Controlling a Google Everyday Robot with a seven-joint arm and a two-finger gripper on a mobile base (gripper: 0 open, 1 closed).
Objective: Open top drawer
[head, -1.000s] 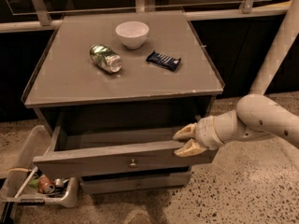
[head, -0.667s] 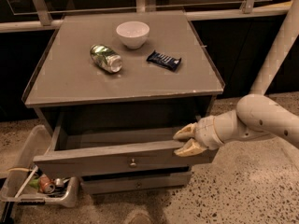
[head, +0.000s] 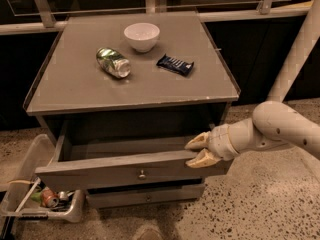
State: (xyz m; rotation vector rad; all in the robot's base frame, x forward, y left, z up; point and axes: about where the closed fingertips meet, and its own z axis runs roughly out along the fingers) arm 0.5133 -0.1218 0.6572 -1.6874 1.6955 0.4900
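Claw [head: 199, 151] straddling the edge of the open top drawer [head: 125, 171]

The top drawer is sitting pulled out from under the table [head: 75, 84], front facing the camera, long axis running left to right along the table's front. The claw is open around its upper edge below the table's right corner. Both are staying as a second ago.

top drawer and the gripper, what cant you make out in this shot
Camera view:
- top drawer: its floor near the front is hidden behind its own front panel.
- gripper, at the drawer front's right end: its own body covers the contact, so a real hold cannot be told.
- lower drawer: mostly hidden under the pulled-out top drawer.
- plastic bin: cut off by the left edge.
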